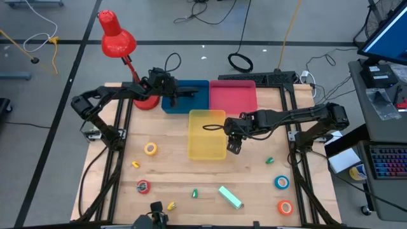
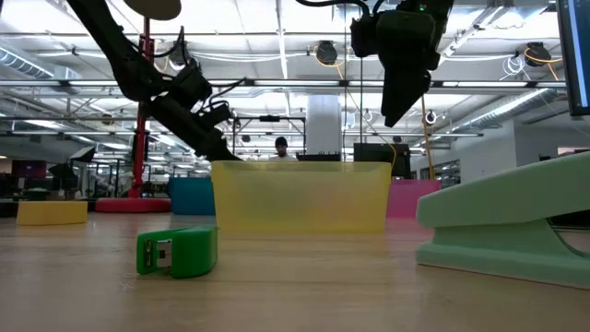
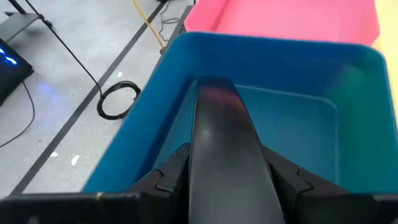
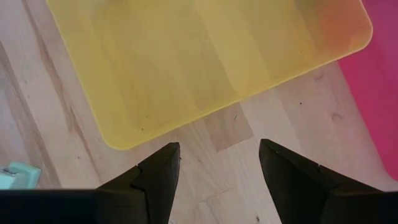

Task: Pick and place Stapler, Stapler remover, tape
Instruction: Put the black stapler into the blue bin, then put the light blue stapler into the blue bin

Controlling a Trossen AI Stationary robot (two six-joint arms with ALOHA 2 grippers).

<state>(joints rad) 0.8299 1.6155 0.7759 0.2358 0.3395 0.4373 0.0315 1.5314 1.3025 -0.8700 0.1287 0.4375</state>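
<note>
Along the table's (image 1: pixel 172 175) near edge lie a mint-green stapler (image 1: pixel 230 196), a small green stapler remover (image 1: pixel 195 192), a yellow piece (image 1: pixel 170 205) and a red tape roll (image 1: pixel 143 186); at the near right corner sit an orange tape roll (image 1: pixel 285 207) and, just behind it, a blue tape roll (image 1: pixel 282 182). Farther in, toward the left edge, a yellow tape roll (image 1: pixel 151 149) rests with a small yellow piece (image 1: pixel 135 164) just nearer than it, and a small green piece (image 1: pixel 269 160) lies toward the right edge. In the middle of the table stands the yellow bin (image 1: pixel 206 147); the right gripper (image 4: pixel 219 163) hangs in the air beside the bin's right wall, its fingers spread apart with nothing between them, bare wood and the bin's corner below. At the far edge the blue bin (image 3: pixel 149 118) and the pink bin (image 1: pixel 233 97) stand side by side, touching. The left gripper (image 1: pixel 185 93) reaches over the blue bin, pinching a black stapler (image 3: pixel 221 155) that points into the bin's hollow. A red desk lamp (image 1: pixel 117 39) stands at the far left corner
</note>
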